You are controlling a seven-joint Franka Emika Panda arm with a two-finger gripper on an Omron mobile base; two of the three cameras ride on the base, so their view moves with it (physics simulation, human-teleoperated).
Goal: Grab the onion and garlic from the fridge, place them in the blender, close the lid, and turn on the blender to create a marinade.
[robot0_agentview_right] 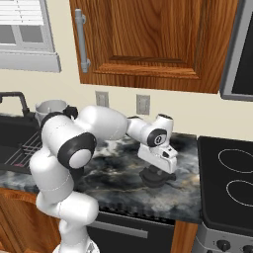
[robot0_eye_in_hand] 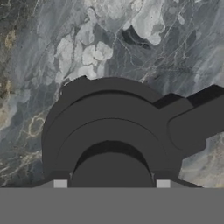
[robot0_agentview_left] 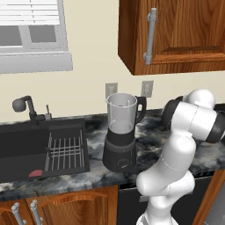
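The black domed lid (robot0_agentview_right: pixel 155 179) lies on the marble counter (robot0_agentview_right: pixel 118 173), just left of the stove. My gripper (robot0_agentview_right: pixel 157 172) points straight down onto it. In the hand view the lid (robot0_eye_in_hand: pixel 109 127) sits close below, and the fingertips (robot0_eye_in_hand: pixel 60 183) stand on either side of its raised middle with a small gap on each side, so the jaws are open around it. The blender (robot0_agentview_left: pixel 120 145) stands uncovered beside the sink, its clear jar (robot0_agentview_left: pixel 121 112) on the black base; the jar's rim (robot0_agentview_right: pixel 49 105) peeks out behind my arm. The onion, garlic and fridge are out of view.
A black sink (robot0_agentview_left: pixel 26 145) with a wire rack (robot0_agentview_left: pixel 65 151) and faucet (robot0_agentview_left: pixel 26 105) lies left of the blender. The stove top (robot0_agentview_right: pixel 230 180) borders the counter on the right. Wooden wall cabinets (robot0_agentview_right: pixel 148 39) hang overhead. My own arm (robot0_agentview_left: pixel 176 154) blocks the counter's right part.
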